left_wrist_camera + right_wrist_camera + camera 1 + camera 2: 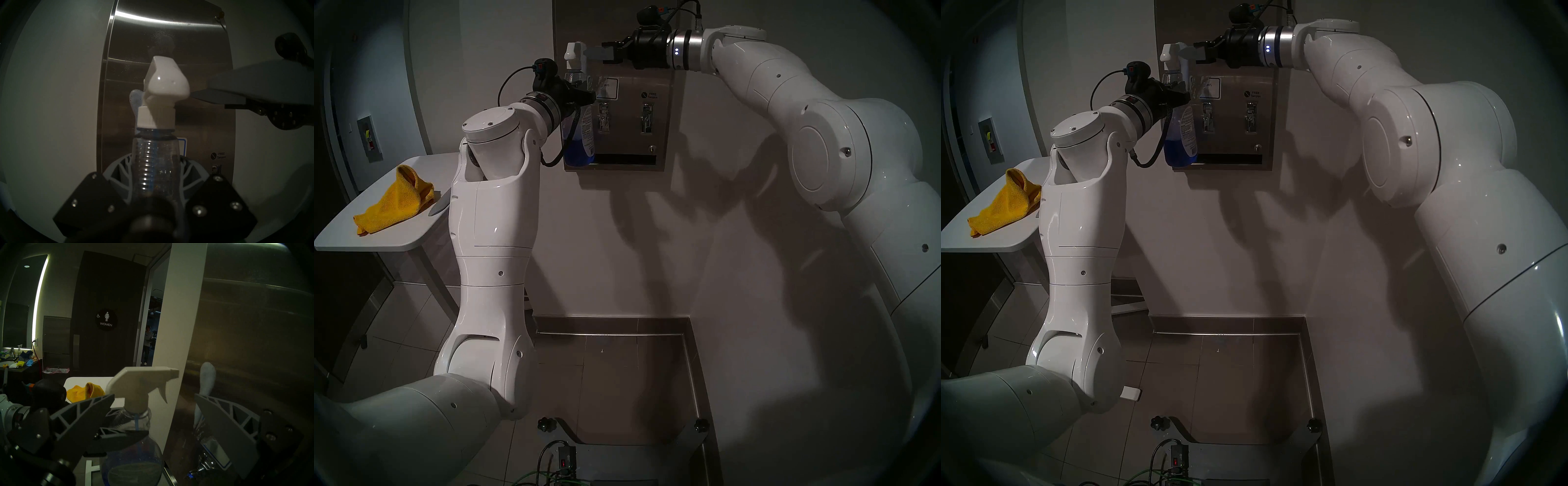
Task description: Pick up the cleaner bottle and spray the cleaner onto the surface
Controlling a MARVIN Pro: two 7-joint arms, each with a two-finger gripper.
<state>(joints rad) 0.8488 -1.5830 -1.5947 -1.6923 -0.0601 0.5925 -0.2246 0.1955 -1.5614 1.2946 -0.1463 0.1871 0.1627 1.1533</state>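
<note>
Cleaner bottle was held upright by the left gripper, jaws clamped on its neck; right gripper was positioned beside the nozzle, jaws spread.

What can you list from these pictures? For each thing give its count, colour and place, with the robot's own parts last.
cleaner bottle: one, clear with blue liquid and white trigger head, upright before the panel.
steel dispenser panel: one, brushed silver, on the wall.
cloth: one, yellow, crumpled on the table.
table: one, white, far left.
door sign: one, black round, reads WOMEN.
left gripper: one, black, shut on the bottle's neck.
right gripper: one, grey fingers, open beside the trigger head.
</note>
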